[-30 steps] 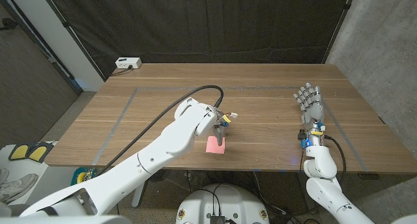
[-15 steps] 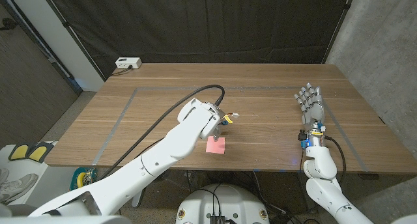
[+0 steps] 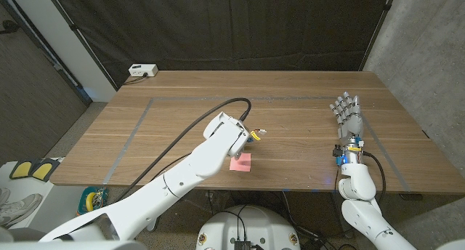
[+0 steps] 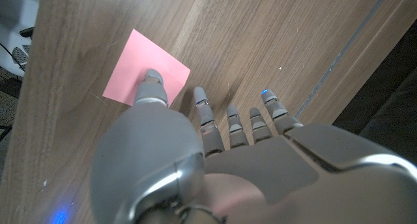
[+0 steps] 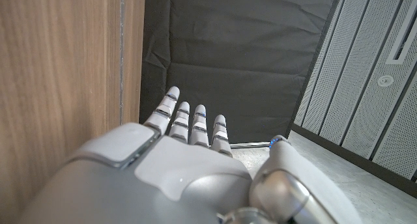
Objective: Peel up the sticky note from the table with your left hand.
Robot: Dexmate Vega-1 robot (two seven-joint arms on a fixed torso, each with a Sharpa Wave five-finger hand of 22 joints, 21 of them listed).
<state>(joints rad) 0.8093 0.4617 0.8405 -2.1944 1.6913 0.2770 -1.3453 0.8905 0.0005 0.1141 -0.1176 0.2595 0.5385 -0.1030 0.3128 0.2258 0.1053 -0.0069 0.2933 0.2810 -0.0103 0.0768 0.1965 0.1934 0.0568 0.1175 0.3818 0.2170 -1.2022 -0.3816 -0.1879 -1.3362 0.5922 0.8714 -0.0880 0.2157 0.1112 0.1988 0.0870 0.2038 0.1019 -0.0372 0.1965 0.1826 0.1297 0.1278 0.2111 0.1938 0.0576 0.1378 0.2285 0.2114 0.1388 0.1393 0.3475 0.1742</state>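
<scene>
A pink sticky note (image 3: pixel 240 162) lies on the wooden table (image 3: pixel 290 97) near its front edge, with its corners down as far as I can see. My left hand (image 3: pixel 245 139) hovers just beyond it, mostly hidden under the white wrist. In the left wrist view the hand (image 4: pixel 215 152) is spread, its thumb tip (image 4: pixel 152 87) over the middle of the note (image 4: pixel 140 64), and the other fingers reach over bare wood. Whether the thumb touches the paper I cannot tell. My right hand (image 3: pixel 346 113) stands at the table's right with its fingers straight and apart, and it holds nothing (image 5: pixel 189 152).
A white box (image 3: pixel 142 70) sits at the table's back left corner. Pale tape lines (image 3: pixel 138 123) mark a rectangle on the wood. The front edge of the table runs close below the note. A black curtain hangs behind the table.
My left wrist has shifted a little to the right and toward the front edge. The note has stayed in place, and the right hand has not moved.
</scene>
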